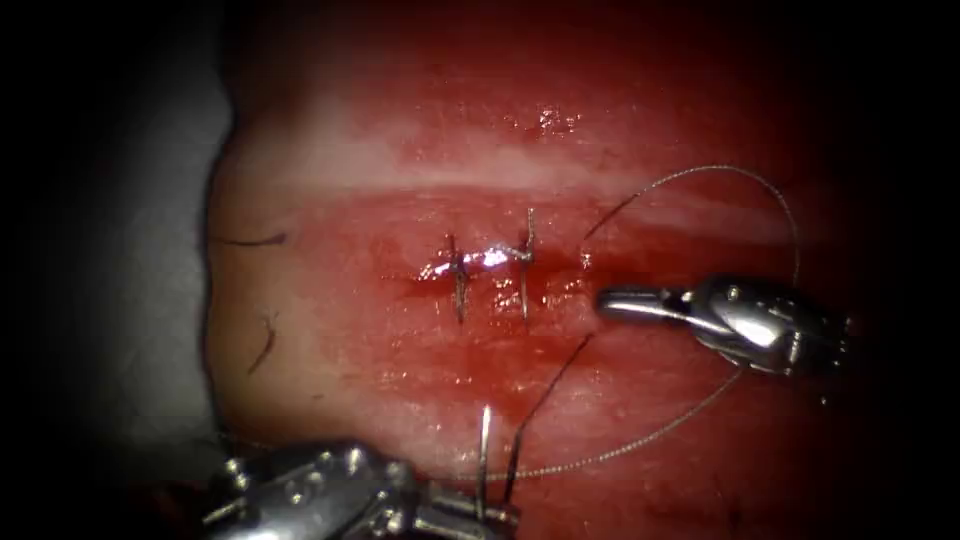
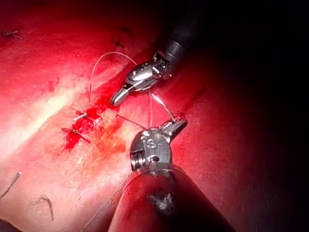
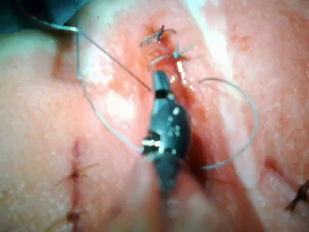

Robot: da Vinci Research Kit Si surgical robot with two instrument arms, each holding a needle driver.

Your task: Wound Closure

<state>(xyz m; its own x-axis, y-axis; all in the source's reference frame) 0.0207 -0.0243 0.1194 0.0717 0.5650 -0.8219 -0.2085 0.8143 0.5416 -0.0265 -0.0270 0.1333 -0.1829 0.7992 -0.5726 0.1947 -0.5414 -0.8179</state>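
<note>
The tissue (image 1: 400, 160) carries a short cut with two tied stitches (image 1: 458, 280) (image 1: 525, 265) across it. My left tool (image 1: 470, 515) comes up from the near edge, jaws shut on the needle (image 1: 485, 440). A bright stretch of the needle stands up from the jaws. A dark thin stretch (image 1: 548, 405) slants toward the tissue below the cut's right end. I cannot tell if its tip is in the tissue. The thread (image 1: 790, 230) loops wide around my right tool (image 1: 615, 298), which hovers at the cut's right end, shut and holding nothing. The left wrist view shows both tools, left (image 2: 177, 124) and right (image 2: 118, 99).
Red fluid (image 1: 560, 300) wets the tissue around the cut. Cut ends of dark thread (image 1: 265, 345) lie on the tissue's left part. The right wrist view shows the right tool (image 3: 159, 79), the thread loop (image 3: 253, 121) and older stitches (image 3: 75, 174).
</note>
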